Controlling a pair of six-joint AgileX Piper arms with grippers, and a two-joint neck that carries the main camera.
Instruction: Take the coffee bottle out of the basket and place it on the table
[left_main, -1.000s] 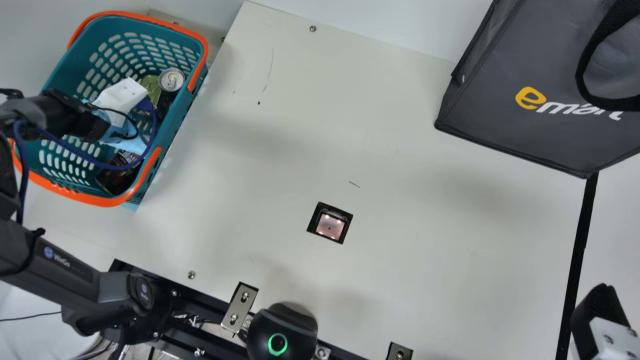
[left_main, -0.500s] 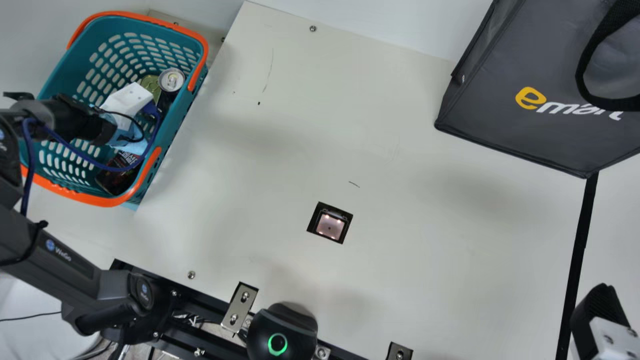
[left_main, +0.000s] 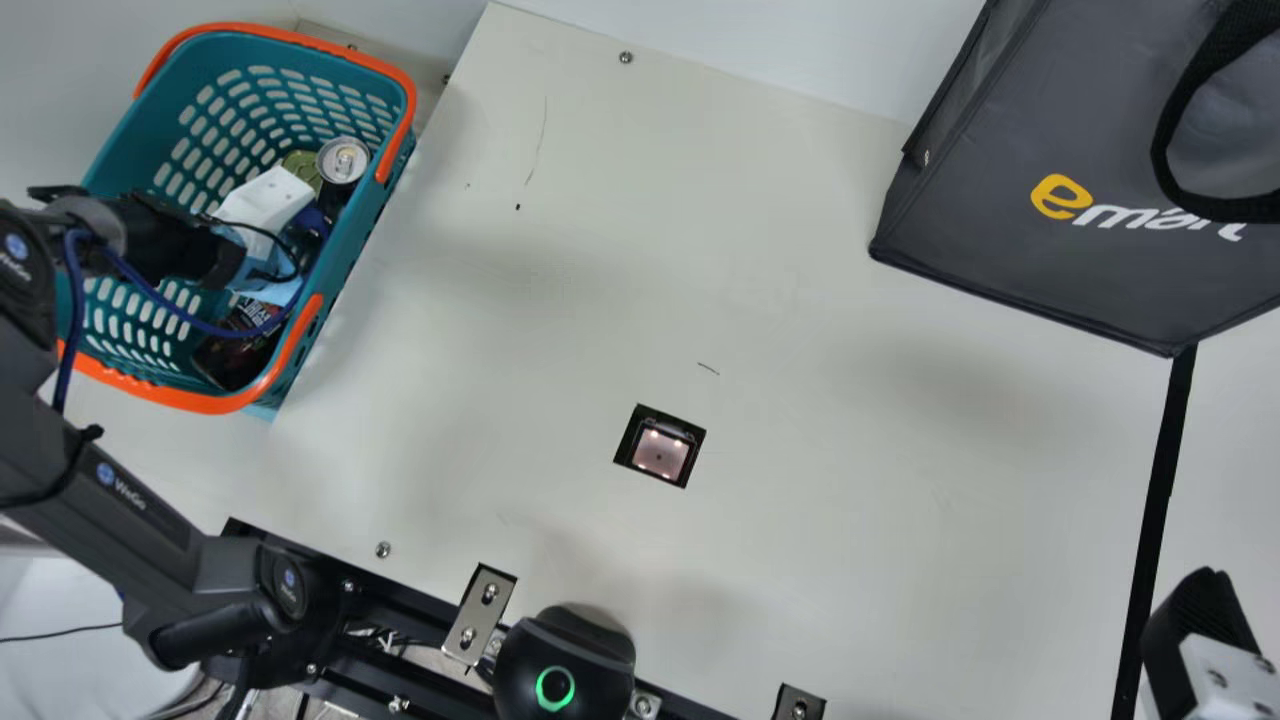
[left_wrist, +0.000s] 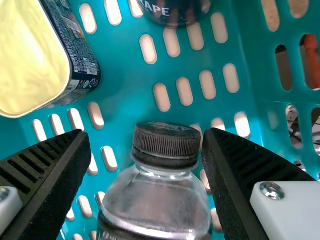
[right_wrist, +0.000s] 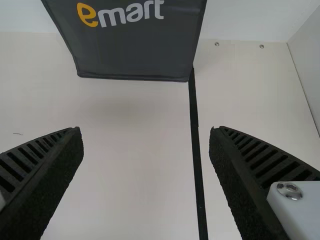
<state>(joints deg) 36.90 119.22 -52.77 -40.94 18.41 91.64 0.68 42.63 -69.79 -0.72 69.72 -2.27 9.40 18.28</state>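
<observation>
White walls (right_wrist: 250, 20) border the cream table (left_main: 800, 500) (a black strip (left_main: 1162, 480) runs across it).

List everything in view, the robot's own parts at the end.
Basket: one, teal and orange, table's left side
Bottle: one, clear with black cap, in the basket
Tin: one, yellowish top and dark side, in the basket
Can: one, dark with silver top, in the basket
Unclear item: one, dark, basket's near end
Bag: one, dark grey, far right
Table: one, cream, centre
Lit square: one, pinkish, black-edged, set into the table
Strip: one, black, table's right side
Brackets: two, silver, near edge
Ringed device: one, black, green ring, near edge
Left arm: one, black, left
Grippers: two, black-fingered; left in basket, right above table
</observation>
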